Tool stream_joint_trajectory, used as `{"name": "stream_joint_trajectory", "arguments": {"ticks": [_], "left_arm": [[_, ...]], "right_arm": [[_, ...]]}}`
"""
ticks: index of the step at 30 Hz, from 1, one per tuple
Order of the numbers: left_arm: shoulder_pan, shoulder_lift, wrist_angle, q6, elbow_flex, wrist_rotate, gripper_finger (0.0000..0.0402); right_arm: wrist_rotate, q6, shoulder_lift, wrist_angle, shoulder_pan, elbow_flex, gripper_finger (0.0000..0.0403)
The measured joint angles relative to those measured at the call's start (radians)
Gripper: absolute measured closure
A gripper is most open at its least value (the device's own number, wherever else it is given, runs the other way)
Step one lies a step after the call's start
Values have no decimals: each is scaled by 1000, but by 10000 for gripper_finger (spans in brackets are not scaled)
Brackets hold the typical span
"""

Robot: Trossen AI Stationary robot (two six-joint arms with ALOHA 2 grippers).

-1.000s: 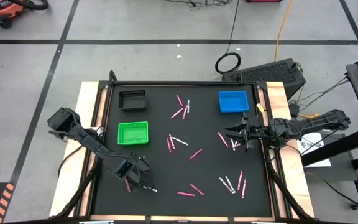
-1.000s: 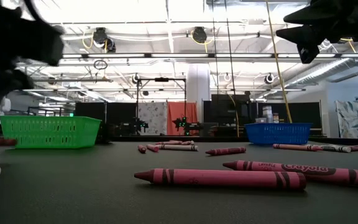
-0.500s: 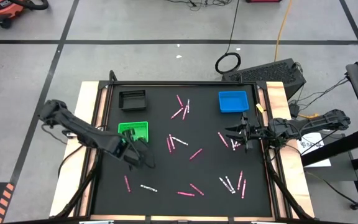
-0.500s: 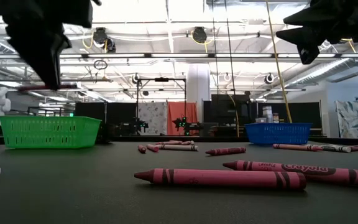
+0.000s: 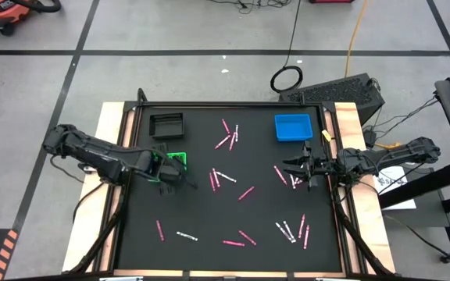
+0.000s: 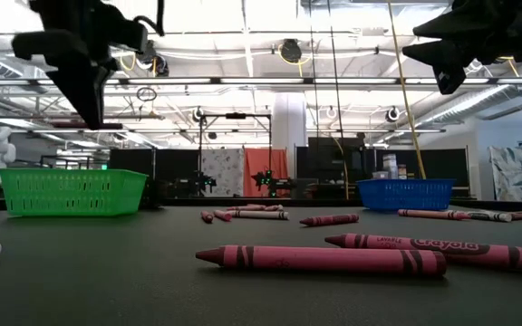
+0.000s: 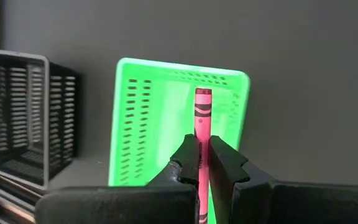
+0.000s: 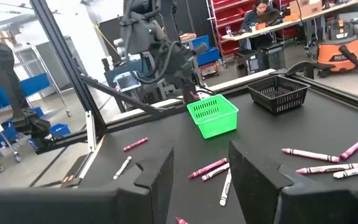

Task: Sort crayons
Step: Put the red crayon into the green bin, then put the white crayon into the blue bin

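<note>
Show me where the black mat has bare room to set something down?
Free: the strip below the green tray toward the near edge, and between black tray and the crayons at the back. Crowded: the crayons scattered mid-mat and near-right.

Left claw (image 7: 199, 163) raised, fingers pinched together; right claw (image 5: 299, 172) raised, fingers spread.

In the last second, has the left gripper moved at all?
Yes. Shut on a pink crayon, the left gripper has travelled from the table's near edge up to the green tray, where it now hovers. The right gripper waits, open.
</note>
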Motion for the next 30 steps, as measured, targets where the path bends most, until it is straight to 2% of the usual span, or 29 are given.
{"name": "stream_joint_trajectory", "arguments": {"ticks": [8,13,15,30], "left_arm": [[103,0,89,68,-110,34,394],[147,0,187,105,-191,118,389],[159,0,201,121,-213,122,383],[249,0,261,194,-240,107,330]], "right_arm": [[0,28,0,0,0,0,264],[0,28,1,0,0,0,264],[0,40,1,0,0,0,264],[1,81,1,-1,0,0,264]]}}
